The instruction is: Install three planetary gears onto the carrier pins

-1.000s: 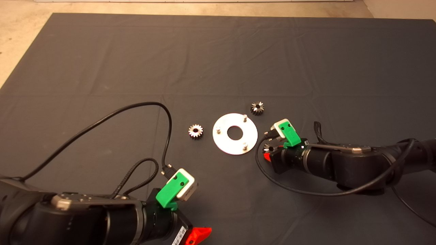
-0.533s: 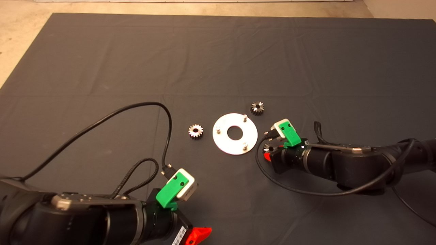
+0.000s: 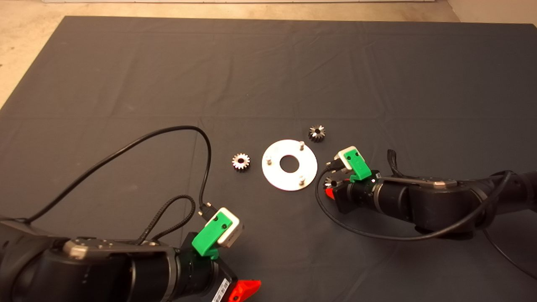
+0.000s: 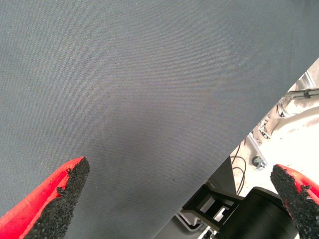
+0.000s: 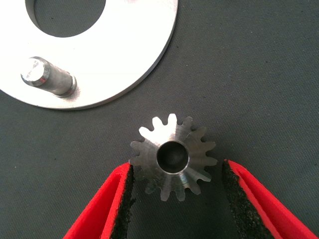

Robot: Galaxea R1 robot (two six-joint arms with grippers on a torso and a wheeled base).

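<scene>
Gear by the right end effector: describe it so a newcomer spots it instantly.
Find the silver disc mid-mat, then go to its right edge, where the right end effector comes in. The gear lies flat on the mat gripped between its red fingers, just off the disc. The other two gears lie in the open, with no end effector near.

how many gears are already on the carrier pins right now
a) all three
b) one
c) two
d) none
d) none: all three carrier pins on the silver disc stand bare, and the planetary gears all lie on the mat beside it, one gripped between the right gripper's fingers.
</scene>
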